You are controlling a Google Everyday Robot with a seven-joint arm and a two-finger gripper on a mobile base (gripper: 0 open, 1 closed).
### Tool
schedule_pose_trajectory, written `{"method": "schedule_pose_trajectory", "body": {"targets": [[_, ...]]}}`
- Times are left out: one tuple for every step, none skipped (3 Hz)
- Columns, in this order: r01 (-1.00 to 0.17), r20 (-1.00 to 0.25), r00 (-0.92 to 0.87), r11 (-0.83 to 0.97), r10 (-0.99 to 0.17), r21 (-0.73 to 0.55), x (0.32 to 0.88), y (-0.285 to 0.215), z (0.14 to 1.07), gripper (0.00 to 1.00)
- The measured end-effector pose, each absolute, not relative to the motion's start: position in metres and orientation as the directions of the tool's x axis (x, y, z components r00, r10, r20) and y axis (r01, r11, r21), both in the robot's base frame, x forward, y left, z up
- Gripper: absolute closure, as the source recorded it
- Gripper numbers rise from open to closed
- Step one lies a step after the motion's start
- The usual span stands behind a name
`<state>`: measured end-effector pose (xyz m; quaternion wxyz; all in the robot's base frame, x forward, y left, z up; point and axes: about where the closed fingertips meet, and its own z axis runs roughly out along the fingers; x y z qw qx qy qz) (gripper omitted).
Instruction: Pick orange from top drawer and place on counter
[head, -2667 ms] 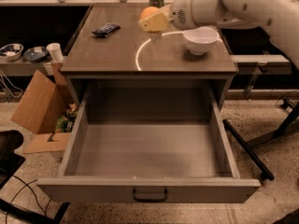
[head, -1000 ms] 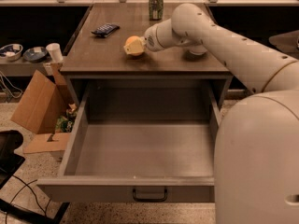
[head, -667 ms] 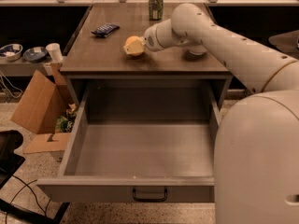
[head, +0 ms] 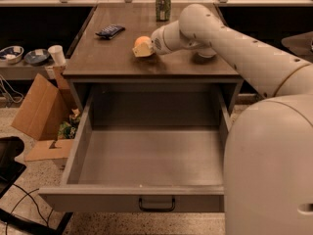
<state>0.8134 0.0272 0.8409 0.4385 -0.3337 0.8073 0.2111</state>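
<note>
Orange (head: 142, 43) mid-bench, gripper opening around it, can't tell if it touches the top, drawer (head: 98, 200) pulled open nearest camera, bench (head: 105, 60) behind it, arm (head: 234, 45) reaching in from right, dark packet (head: 110, 31) rear left, green can (head: 163, 4) at back edge

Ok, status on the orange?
Pincer over counter, mid-left. Orange at its tip, out of drawer; touchdown unclear. Can and packet nearby, not blocking.
</note>
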Motion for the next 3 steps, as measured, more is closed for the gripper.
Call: {"method": "schedule_pose_trajectory", "body": {"targets": [[-0.724, -0.849, -0.393, 0.688, -0.354, 0.048, 0.813, 0.027, 0.841, 0.0], [-0.733, -0.849, -0.384, 0.679, -0.364, 0.04, 0.812, 0.031, 0.844, 0.0], [-0.753, -0.83, -0.328, 0.656, -0.451, -0.058, 0.8, 0.035, 0.888, 0.0]]}}
